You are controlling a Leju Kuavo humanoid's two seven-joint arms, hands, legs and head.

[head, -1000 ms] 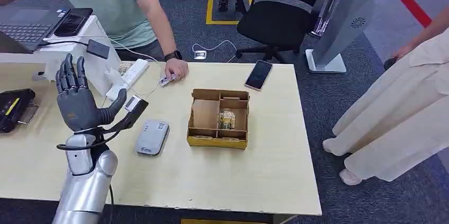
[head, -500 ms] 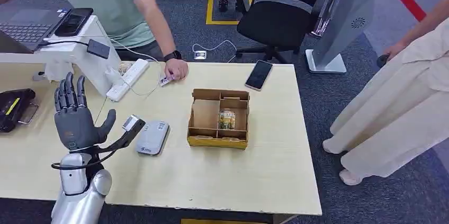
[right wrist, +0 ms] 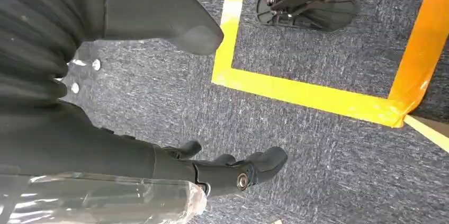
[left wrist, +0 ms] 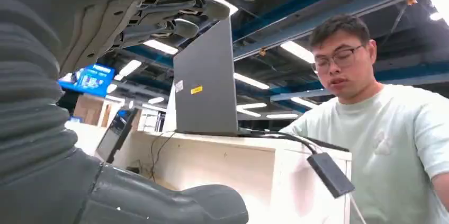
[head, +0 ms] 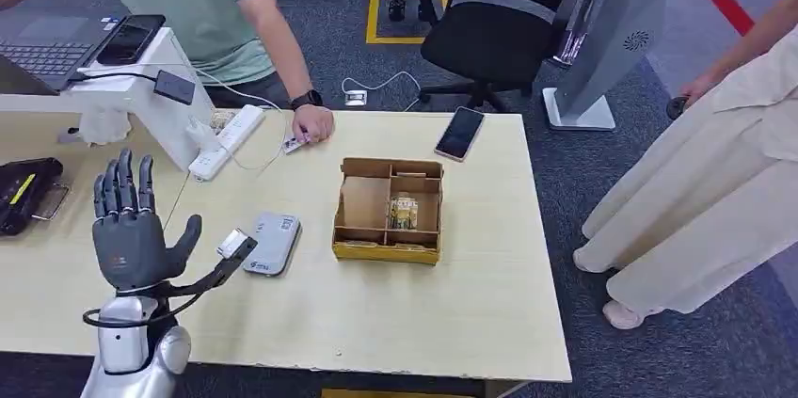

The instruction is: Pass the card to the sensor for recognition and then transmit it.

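Observation:
My left hand (head: 130,229) stands upright over the table's front left corner, fingers spread, holding nothing. In the left wrist view the left hand (left wrist: 106,33) has its fingers straight and its thumb apart. The grey card sensor (head: 270,243) lies flat on the table just right of this hand. A small white card (head: 297,143) lies at the table's far edge under a person's hand (head: 313,122). My right hand (right wrist: 122,150) hangs over the carpet floor with loose fingers and nothing in it.
A wooden compartment box (head: 386,252) sits mid-table with a small can inside. A phone (head: 460,133) lies at the far edge, a power strip (head: 226,141) and white laptop stand (head: 141,87) at far left, a black device (head: 23,191) at the left edge. Another person (head: 706,182) stands on the right.
My left hand has drawn back and down toward the table's front edge, staying spread. The person's hand on the card has stayed put.

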